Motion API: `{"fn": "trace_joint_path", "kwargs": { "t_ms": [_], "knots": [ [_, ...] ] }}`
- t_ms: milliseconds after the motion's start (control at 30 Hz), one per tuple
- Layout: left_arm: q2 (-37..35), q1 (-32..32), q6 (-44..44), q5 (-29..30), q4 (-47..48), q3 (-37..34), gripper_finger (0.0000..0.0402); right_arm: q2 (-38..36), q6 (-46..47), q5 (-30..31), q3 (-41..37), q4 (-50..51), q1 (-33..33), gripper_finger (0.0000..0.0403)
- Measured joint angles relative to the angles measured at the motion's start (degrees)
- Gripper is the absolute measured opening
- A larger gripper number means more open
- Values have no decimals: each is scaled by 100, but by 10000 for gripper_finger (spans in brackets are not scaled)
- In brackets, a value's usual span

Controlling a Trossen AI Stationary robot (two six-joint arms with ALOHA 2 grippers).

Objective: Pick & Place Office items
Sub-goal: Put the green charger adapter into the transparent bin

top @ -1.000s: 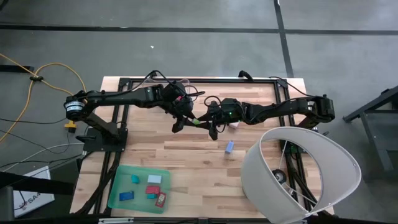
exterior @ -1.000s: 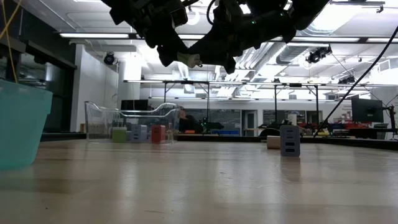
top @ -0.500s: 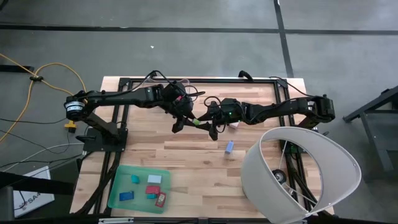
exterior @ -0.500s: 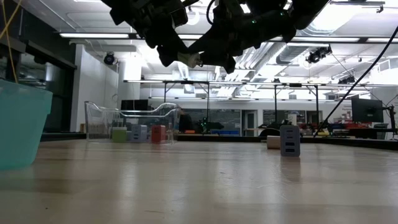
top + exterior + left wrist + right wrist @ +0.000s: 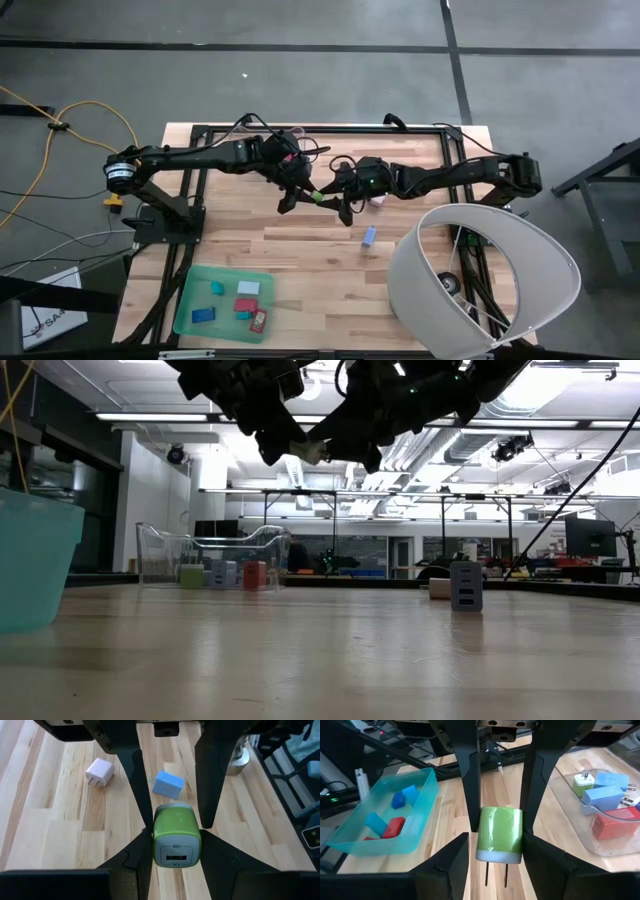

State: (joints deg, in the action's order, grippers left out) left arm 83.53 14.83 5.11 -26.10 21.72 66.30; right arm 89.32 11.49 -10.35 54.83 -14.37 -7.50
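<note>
- Green charger (image 5: pixel 318 196) is held in the air above the middle of the surface (image 5: pixel 300 250), between the two end effectors.
- In the left wrist view its white face with a socket is seen (image 5: pixel 176 836); in the right wrist view its two prongs are seen pointing out (image 5: pixel 500 834).
- Left end effector (image 5: pixel 305 197) is pinched on the charger, with one finger (image 5: pixel 142 795) pressed against each side.
- Right end effector (image 5: pixel 340 202) is placed around the same charger from the opposite end; whether it is gripping cannot be told.
- In the low view the charger (image 5: pixel 312 452) is seen well above the surface, under both dark arms.
- A blue charger (image 5: pixel 369 236) is stood alone on the surface, near the right arm and apart from the held one.
- A white charger (image 5: pixel 100 772) is laid on the surface near the blue one (image 5: pixel 168 784).
- A green tray (image 5: pixel 186 300) is set at the near left corner; blue (image 5: pixel 204 314), teal (image 5: pixel 216 288), red (image 5: pixel 246 305) and white (image 5: pixel 250 287) pieces are kept inside it.
- A clear bin (image 5: pixel 570 785) is seen in the right wrist view, with blue (image 5: pixel 604 796), red (image 5: pixel 612 826) and green-and-white (image 5: pixel 583 782) chargers inside.
</note>
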Motion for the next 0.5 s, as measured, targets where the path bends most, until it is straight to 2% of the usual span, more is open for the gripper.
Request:
{"fn": "trace_joint_path", "kwargs": {
  "t_ms": [167,233,500],
  "knots": [
    [-9,38,2,-8,-60,17,127,-246,-132,-24,0,219,-90,168],
    [-5,48,-46,-13,190,-14,127,-296,-166,71,19,135,-152,169],
    [0,46,-26,-32,244,-15,127,-280,-230,26,9,452,-330,169]
  ]
}}
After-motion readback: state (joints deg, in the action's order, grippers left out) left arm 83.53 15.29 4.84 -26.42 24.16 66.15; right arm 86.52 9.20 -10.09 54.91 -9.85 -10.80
